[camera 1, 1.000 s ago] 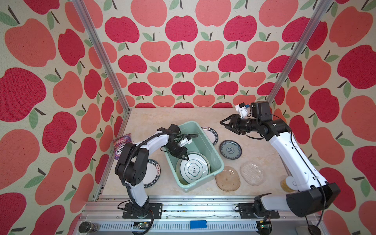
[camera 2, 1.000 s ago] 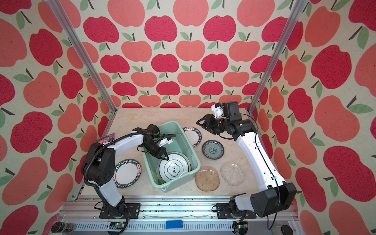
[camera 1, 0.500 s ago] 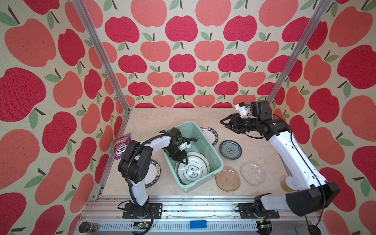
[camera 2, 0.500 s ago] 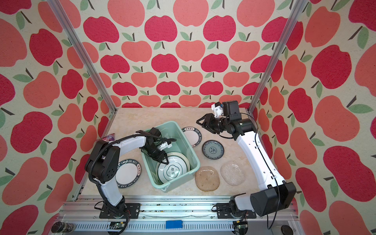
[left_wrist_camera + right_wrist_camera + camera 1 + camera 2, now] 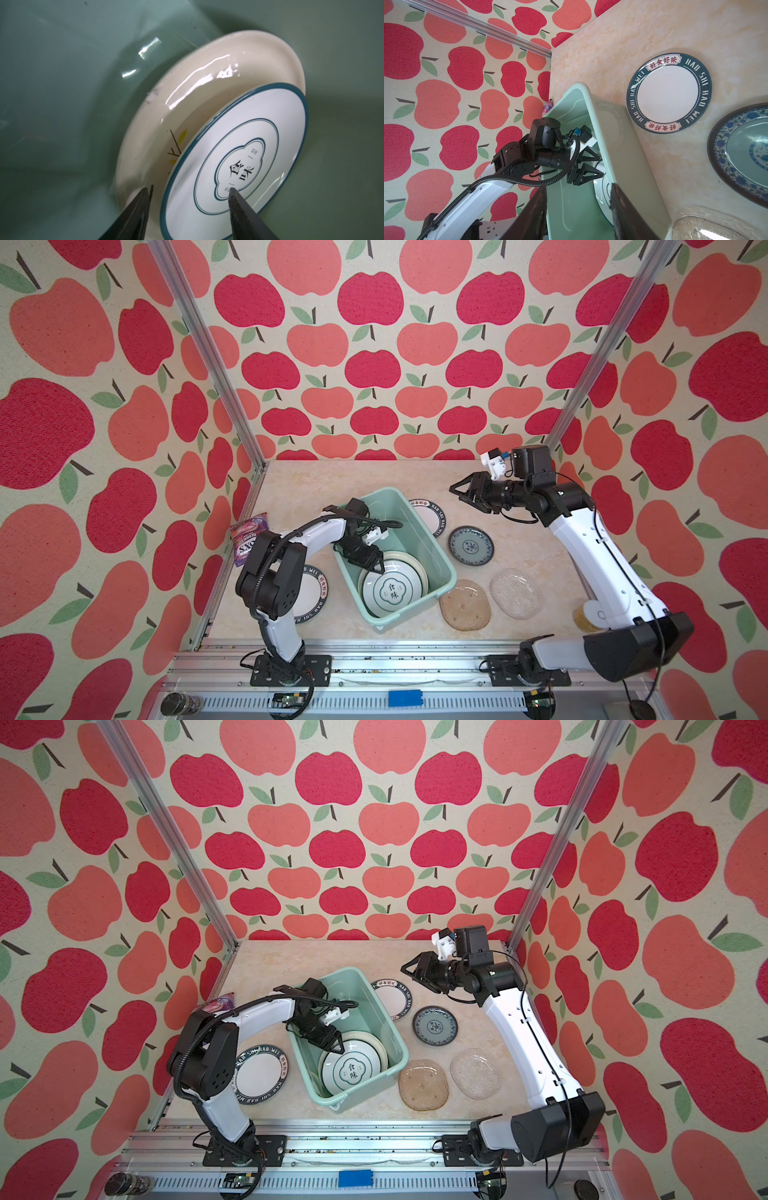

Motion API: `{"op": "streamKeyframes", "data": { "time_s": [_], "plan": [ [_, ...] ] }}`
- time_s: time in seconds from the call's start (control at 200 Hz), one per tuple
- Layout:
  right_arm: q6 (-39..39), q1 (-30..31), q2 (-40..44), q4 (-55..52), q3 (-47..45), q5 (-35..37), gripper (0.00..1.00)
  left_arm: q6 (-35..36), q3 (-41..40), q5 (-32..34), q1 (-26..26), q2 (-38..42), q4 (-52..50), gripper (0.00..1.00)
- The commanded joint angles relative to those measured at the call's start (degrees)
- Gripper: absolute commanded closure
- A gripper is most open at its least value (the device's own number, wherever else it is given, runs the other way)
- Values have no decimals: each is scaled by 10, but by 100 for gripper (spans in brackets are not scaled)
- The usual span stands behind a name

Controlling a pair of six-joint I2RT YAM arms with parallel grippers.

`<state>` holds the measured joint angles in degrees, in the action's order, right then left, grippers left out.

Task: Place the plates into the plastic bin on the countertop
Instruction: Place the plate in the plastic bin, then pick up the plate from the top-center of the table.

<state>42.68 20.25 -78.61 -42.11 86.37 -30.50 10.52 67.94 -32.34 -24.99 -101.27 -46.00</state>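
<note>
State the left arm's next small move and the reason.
Probably lift the left pincer straight up, clear of the plastic bin: its jaws stand open, and the emblem plate already rests on the larger plate inside.

Countertop point(image 5: 332, 481): bin point(image 5: 415, 531), plates point(image 5: 471, 546), candy bag point(image 5: 249, 537)

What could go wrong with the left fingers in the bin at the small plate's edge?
1. The left fingers straddle the emblem plate's rim; rising crookedly, they could hook and tip it.
2. That plate lies off-centre on the leaf-sprig plate and might slide.
3. The lettered plate to the right of the bin lies close to it, leaving the right fingers little room.
</note>
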Motion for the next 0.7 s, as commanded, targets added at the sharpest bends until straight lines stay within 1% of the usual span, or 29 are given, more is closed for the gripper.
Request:
{"op": "streamKeyframes", "data": {
  "time_s": [0.0, 0.13, 0.225, 0.375, 0.43, 0.475, 0.575, 0.6, 0.695],
  "plan": [
    [-4, 4, 10, -12, 24, 3, 49, -12, 36, 20, 10, 40, -6, 36],
    [-12, 4, 9, -23, 27, 9, 49, -17, 81, 37, 18, 68, -15, 35],
    [-30, 3, 4, -48, 32, 27, 49, -30, 112, 50, 28, 97, -10, 33],
    [-58, -9, -23, -81, 39, 46, 49, -83, 151, 48, 65, 177, 34, 26],
    [-71, -15, -39, -84, 41, 51, 49, -107, 157, 44, 85, 214, 63, 21],
    [-81, -19, -52, -84, 45, 54, 49, -129, 158, 27, 107, 240, 93, 16],
    [-102, -26, -85, -82, 53, 59, 48, -196, 158, -39, 164, 283, 140, 9],
    [-107, -29, -92, -78, 53, 57, 48, -213, 159, -59, 178, 290, 146, 0],
    [-113, -39, -116, -53, 42, 55, 48, -276, 155, -114, 218, 308, 172, 1]
  ]
}}
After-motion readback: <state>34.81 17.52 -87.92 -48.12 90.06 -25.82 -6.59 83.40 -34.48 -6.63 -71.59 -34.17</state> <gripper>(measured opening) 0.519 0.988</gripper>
